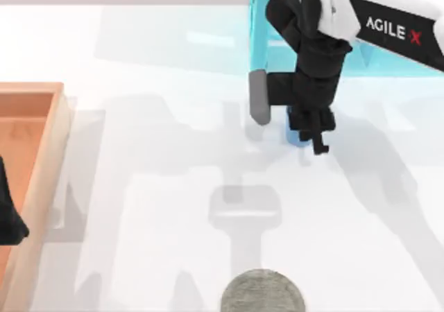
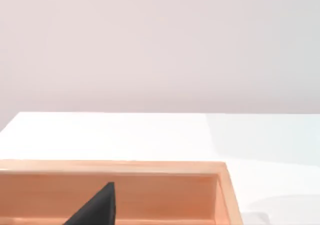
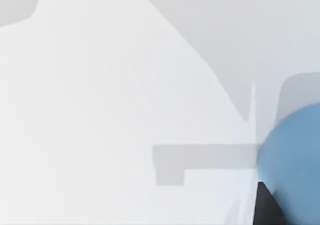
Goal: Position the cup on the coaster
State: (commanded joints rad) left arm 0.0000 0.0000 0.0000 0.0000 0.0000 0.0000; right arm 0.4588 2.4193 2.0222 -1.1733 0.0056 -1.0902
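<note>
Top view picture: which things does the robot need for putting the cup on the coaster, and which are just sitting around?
Needed for the job:
- cup, blue, under the right gripper
- coaster, grey disc at the table's near edge

Just sitting around:
- wooden tray at the left, with the left gripper parked over it
- light-blue shelf unit at the back

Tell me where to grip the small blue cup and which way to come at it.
Grip the small blue cup across its side wall, coming down from above. It stands on the white table beside the light-blue shelf unit, and the right pincer is directly over it. Its rounded wall offers two opposite faces, though the arm hides most of it.
</note>
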